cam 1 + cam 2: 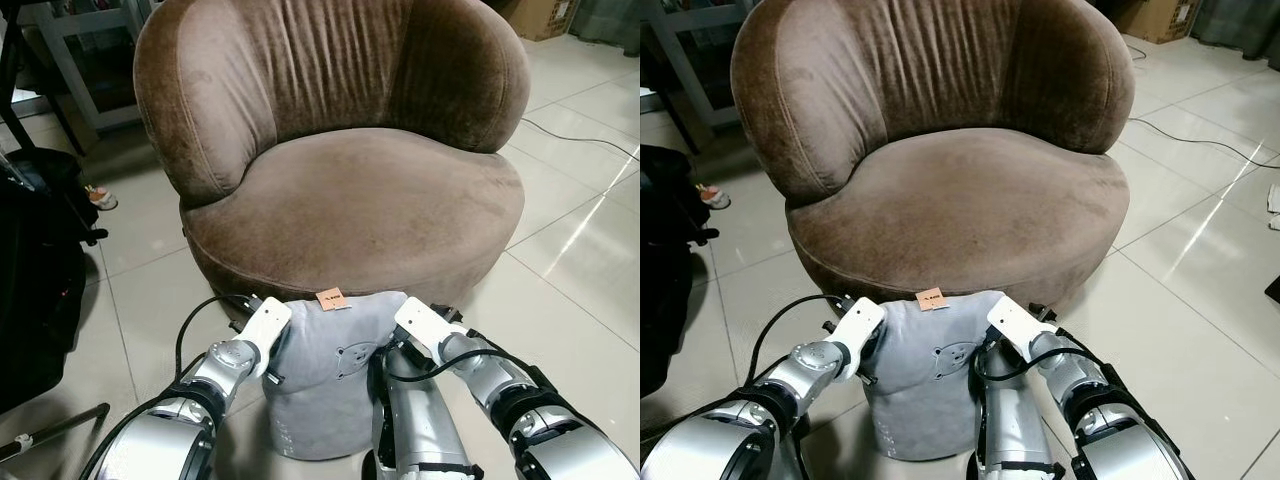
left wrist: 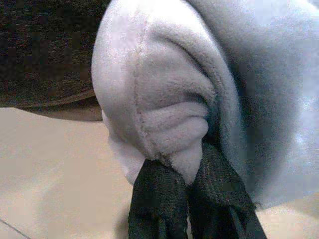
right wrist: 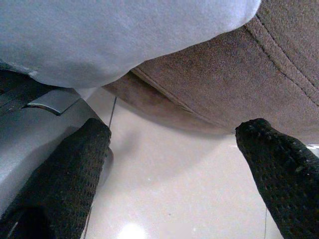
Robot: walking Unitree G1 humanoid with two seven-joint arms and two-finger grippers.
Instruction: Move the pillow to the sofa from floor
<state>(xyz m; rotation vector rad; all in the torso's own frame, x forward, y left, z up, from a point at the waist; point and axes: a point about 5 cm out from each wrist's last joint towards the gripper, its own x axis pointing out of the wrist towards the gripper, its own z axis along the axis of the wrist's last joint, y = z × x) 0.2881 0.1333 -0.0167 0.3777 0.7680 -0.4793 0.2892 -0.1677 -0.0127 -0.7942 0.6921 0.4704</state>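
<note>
Now we see plush grey pillow (image 1: 330,375), corner pinched in left hand (image 2: 192,174); right hand (image 3: 172,164) spread wide beside round brown velvet sofa (image 1: 350,190).

2 silver arms, white wrists, black cables.

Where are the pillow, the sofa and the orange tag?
pillow (image 1: 325,375), left eye view, grey front face.
sofa (image 1: 380,205), left eye view, brown seat cushion.
orange tag (image 1: 331,298), left eye view, tag's middle, at pillow's top edge.

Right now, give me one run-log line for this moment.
pillow: lifted before sofa, not on seat | left end effector: shut on pillow corner | right end effector: open, beside pillow
</note>
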